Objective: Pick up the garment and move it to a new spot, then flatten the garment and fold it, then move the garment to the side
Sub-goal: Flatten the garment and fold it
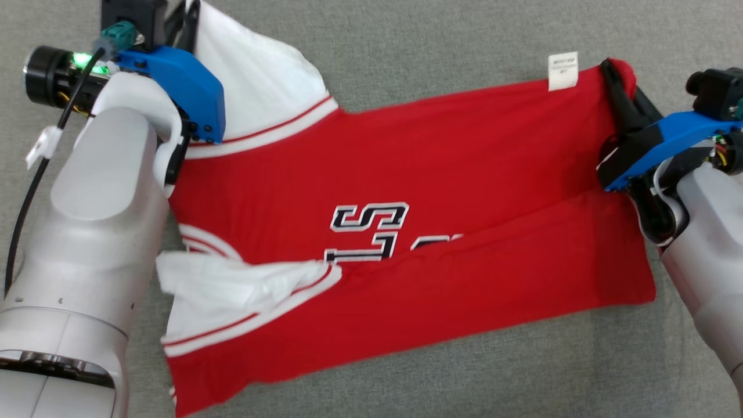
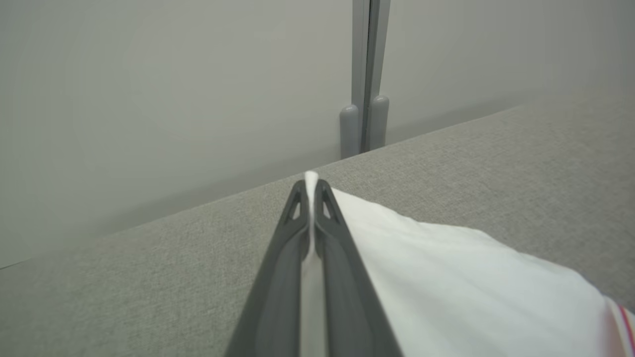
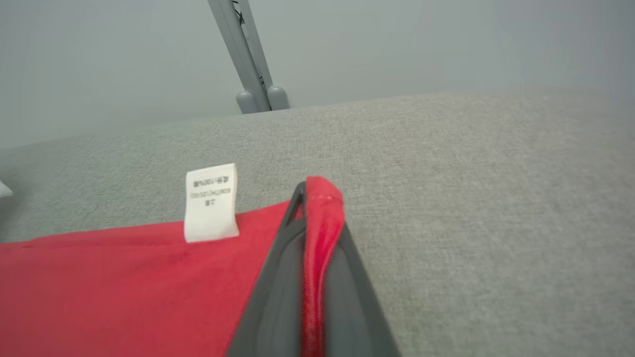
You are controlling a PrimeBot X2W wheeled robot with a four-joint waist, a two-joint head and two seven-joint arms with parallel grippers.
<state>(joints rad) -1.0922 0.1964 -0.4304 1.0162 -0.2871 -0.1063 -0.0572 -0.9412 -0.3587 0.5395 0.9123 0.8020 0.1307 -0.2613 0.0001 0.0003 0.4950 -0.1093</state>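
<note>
The red garment (image 1: pixel 406 174) lay spread on the grey table cover (image 1: pixel 435 35), its long axis running from the robot's left to its right, so that the shirt stretched straight across between the two arms. The left gripper (image 2: pixel 311 184) was clamped on the tip of the far white sleeve (image 1: pixel 261 75), a thin strip of white cloth showing between its closed fingers. The right gripper (image 3: pixel 317 196) was shut on the far red corner at the opposite end, with the cloth bunched up over one finger, just beside the small white label (image 3: pixel 211 203) that stuck out from the far edge. Each arm therefore held the end nearest to it, and both grips sat on the far edge, with the body of the shirt reaching back from the fingers toward the robot. On the near side, a long red band lay slanted over the lower part of the black and white lettering (image 1: pixel 371 229); it seemed to be a fold already laid over, though the head view did not make this certain. The second white sleeve (image 1: pixel 232 290) lay crumpled at the near left, free of both arms. Since the grips were set at both ends of one edge, the next move would probably need both arms to travel together, keeping the cloth taut along its length so that it did not sag in the middle.
</note>
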